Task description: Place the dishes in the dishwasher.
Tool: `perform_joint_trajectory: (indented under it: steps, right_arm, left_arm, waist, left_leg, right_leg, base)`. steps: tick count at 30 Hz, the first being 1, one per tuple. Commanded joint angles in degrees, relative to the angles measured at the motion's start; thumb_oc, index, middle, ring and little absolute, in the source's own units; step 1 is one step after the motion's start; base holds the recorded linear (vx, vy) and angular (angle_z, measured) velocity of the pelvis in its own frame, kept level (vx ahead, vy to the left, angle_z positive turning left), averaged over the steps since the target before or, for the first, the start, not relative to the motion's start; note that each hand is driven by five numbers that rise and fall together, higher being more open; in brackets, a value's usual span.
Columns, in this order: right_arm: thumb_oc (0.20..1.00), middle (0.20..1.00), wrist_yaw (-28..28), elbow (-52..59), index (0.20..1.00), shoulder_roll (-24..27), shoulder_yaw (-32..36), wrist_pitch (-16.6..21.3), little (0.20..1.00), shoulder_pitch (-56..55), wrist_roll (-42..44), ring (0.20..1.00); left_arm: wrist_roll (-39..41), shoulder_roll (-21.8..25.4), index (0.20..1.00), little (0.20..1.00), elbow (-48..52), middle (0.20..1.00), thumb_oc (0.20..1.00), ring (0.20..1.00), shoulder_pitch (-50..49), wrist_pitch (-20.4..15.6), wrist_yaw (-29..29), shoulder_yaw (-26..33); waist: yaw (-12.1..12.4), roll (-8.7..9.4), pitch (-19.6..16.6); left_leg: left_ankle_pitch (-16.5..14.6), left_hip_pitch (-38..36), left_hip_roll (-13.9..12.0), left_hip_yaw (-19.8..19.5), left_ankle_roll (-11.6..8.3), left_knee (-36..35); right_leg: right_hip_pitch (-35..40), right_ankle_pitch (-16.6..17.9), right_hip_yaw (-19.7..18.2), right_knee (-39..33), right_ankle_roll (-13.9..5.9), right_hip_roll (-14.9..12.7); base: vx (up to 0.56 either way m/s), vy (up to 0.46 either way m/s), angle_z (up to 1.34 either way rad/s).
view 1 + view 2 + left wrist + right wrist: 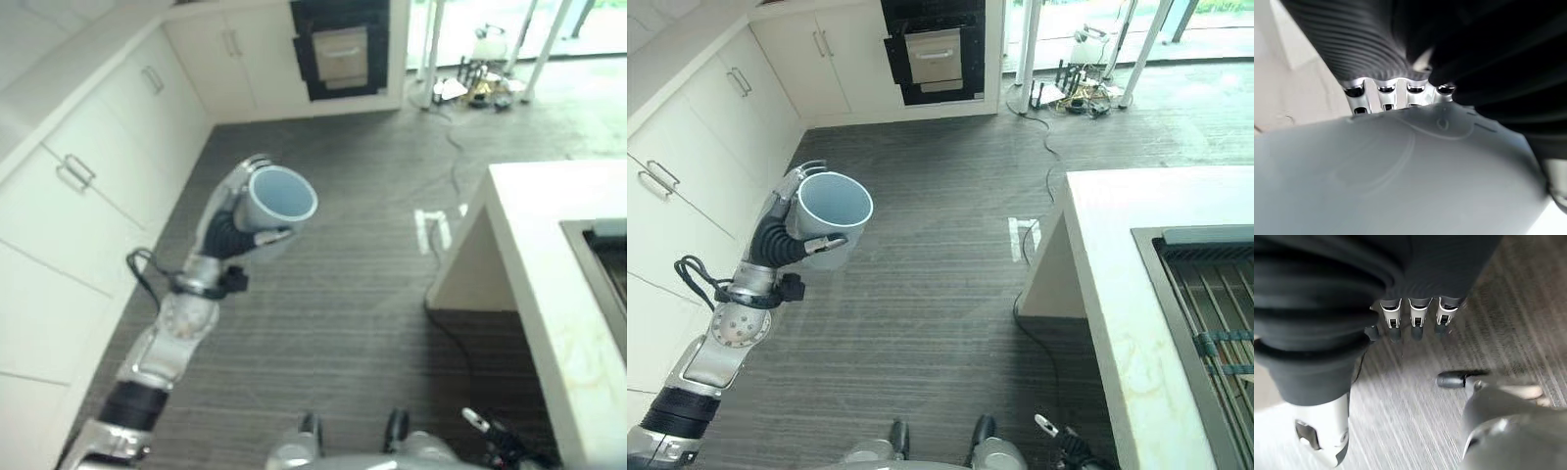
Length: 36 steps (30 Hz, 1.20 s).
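Right eye view has the left hand (789, 235) up at the left-middle of the frame, fingers (803, 171) and thumb wrapped round a pale blue cup (831, 217) held over the grey striped floor (931, 294), mouth tilted toward the camera. White cabinets (696, 127) run along the upper left, and a white surface (1117, 284) with a dish rack (1215, 313) sits on the right. Right wrist view shows the right hand (1413, 318) above the floor, fingers loosely extended, holding nothing.
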<state>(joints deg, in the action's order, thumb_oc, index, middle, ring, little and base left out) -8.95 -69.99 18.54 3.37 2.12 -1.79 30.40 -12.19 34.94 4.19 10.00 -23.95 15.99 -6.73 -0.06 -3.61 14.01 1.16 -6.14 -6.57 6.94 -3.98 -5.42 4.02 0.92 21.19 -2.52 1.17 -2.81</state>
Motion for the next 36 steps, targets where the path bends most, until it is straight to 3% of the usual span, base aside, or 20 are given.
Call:
perform_joint_trajectory:
  steps: [1, 6, 17, 22, 23, 27, 31, 36]
  right_arm:
    - [1.000, 1.000, -0.80, -0.96, 1.000, 0.38, -1.01, 1.60, 1.000, 0.29, -0.74, 1.000]
    - [1.000, 1.000, -1.48, 0.06, 1.000, -1.01, -3.51, 3.04, 1.000, 0.27, -2.76, 1.000]
    - [1.000, 1.000, -1.11, 0.22, 1.000, -1.15, -4.20, 0.77, 1.000, -0.20, -4.79, 1.000]
    - [1.000, 1.000, -4.17, 0.81, 1.000, -1.54, -4.46, -0.23, 1.000, -0.44, -4.98, 1.000]
    - [1.000, 1.000, -8.38, 0.03, 1.000, 0.48, -6.46, -3.55, 1.000, 3.67, 0.99, 1.000]
    - [1.000, 1.000, -4.94, -0.78, 1.000, 0.03, -8.99, -2.20, 1.000, 3.41, -5.75, 1.000]
    - [1.000, 1.000, -2.22, -1.17, 1.000, -0.10, -7.98, -3.68, 1.000, 3.24, -3.05, 1.000]
    - [1.000, 1.000, 0.43, -1.95, 1.000, -0.28, -7.40, -4.17, 1.000, 3.23, -7.39, 1.000]
  left_arm:
    - [2.81, 1.32, 0.200, 0.200, 0.19, 0.200, 0.200, 0.200, 4.20, -0.86, 1.45, 2.80]
    - [2.76, 2.22, 0.200, 0.200, 0.82, 0.200, 0.200, 0.200, 2.84, -0.37, 1.36, 3.38]
    - [2.66, 3.23, 0.200, 0.200, 1.64, 0.200, 0.200, 0.200, 2.75, 1.80, 1.73, 4.16]
    - [2.14, 3.08, 0.200, 0.200, 1.59, 0.200, 0.200, 0.200, 2.73, 1.93, 1.28, 4.30]
    - [9.34, 0.06, 0.200, 0.200, -0.86, 0.200, 0.200, 0.200, 7.90, 2.69, -4.57, -2.79]
    - [9.41, -0.36, 0.200, 0.200, -0.50, 0.200, 0.200, 0.200, 8.40, 3.80, -3.07, -2.69]
    - [10.39, -0.45, 0.200, 0.200, 0.41, 0.200, 0.200, 0.200, 6.18, 4.39, -1.59, -0.95]
    - [11.04, -0.75, 0.200, 0.200, 1.49, 0.200, 0.200, 0.200, 4.44, 3.89, -2.65, 0.05]
  waist:
    - [-0.03, 0.00, -2.39]
    - [0.42, 0.40, -2.92]
    - [0.62, 1.52, -3.52]
    - [0.92, 1.83, -3.32]
    - [-1.23, 1.32, -2.23]
    - [-0.90, 1.40, -2.88]
    - [-0.40, 1.13, -2.85]
    - [-0.04, 0.80, -2.77]
  left_leg:
    - [-1.12, 1.71, 2.23, -0.93, 0.99, 2.16]
    - [-2.61, 0.37, 2.79, -0.43, 2.05, 2.43]
    - [-3.38, -0.31, 3.35, 1.96, 3.04, 1.77]
    - [-3.43, -0.37, 3.65, 2.04, 3.38, 1.65]
    - [-0.87, 2.89, 2.75, 1.79, 2.09, 3.06]
    - [-1.20, 1.81, 2.72, 2.18, 1.99, 2.37]
    - [-1.59, 0.83, 2.61, 2.60, 2.05, 2.15]
    - [-1.50, 0.59, 2.45, 2.41, 1.78, 1.92]
  right_leg:
    - [1.23, -6.78, -5.23, 7.70, -6.05, -4.90]
    - [1.66, -6.21, -5.85, 7.21, -6.89, -5.49]
    - [1.92, -3.70, -6.37, 3.70, -8.52, -5.99]
    - [1.84, -3.65, -6.09, 4.21, -8.86, -6.47]
    - [-2.00, -2.48, -8.48, 4.92, -7.20, -2.95]
    - [-0.60, -3.03, -8.18, 4.15, -7.23, -2.76]
    - [0.70, -3.82, -7.33, 3.96, -6.73, -2.56]
    - [1.37, -4.24, -7.24, 3.63, -6.34, -2.05]
  base:
    - [0.08, 0.083, -0.10]
    - [0.07, 0.029, -0.06]
    - [0.03, 0.032, -0.07]
    - [0.00, 0.039, -0.05]
    - [0.00, 0.000, 0.00]
    - [0.05, -0.041, -0.03]
    - [0.03, -0.043, 0.04]
    - [0.01, -0.028, 0.09]
